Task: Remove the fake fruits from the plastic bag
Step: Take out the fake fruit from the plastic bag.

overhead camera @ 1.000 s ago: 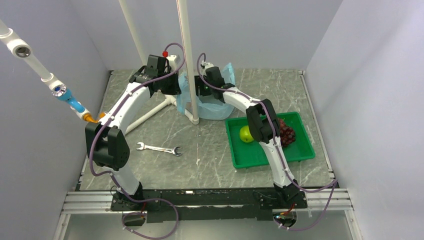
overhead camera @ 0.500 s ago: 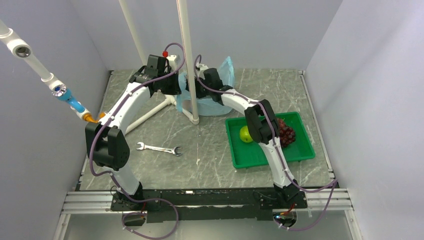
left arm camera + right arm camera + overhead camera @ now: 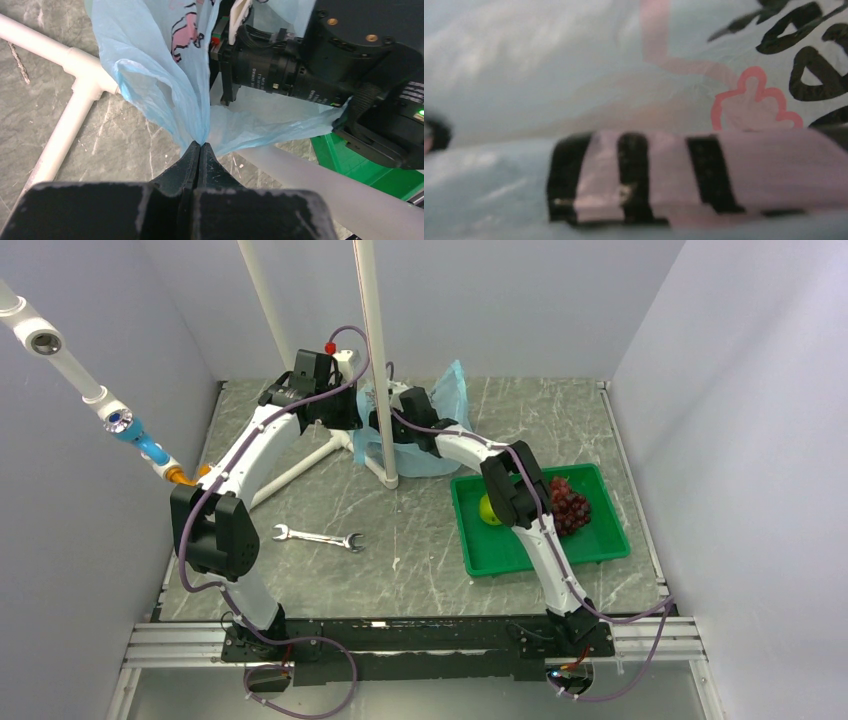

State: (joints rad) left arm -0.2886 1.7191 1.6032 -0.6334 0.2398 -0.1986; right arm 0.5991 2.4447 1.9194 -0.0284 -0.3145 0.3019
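Pinching the plastic bag (image 3: 165,75), left fingers (image 3: 190,161) meet at its edge.

bag (image 3: 450,392): light-blue, translucent, crinkled, pink-and-black print; stands bunched up, beyond the tray (image 3: 500,558).
apple (image 3: 487,510): green, tray's left part, half hidden.
grapes (image 3: 570,508): dark red bunch, tray's right part.
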